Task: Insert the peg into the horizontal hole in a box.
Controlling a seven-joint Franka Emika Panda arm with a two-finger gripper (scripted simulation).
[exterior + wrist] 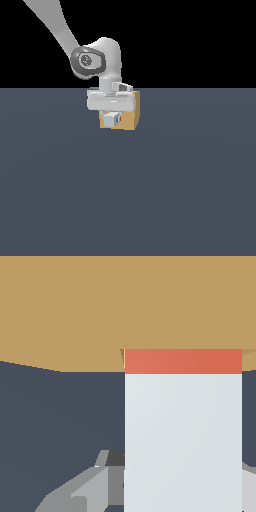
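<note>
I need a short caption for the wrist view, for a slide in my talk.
Wrist view: the peg, orange-red end leading, meets the tan box as the gripper holds it.

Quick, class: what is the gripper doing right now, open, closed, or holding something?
Gripper: closed on the peg, whose orange-red end meets the box.
</note>
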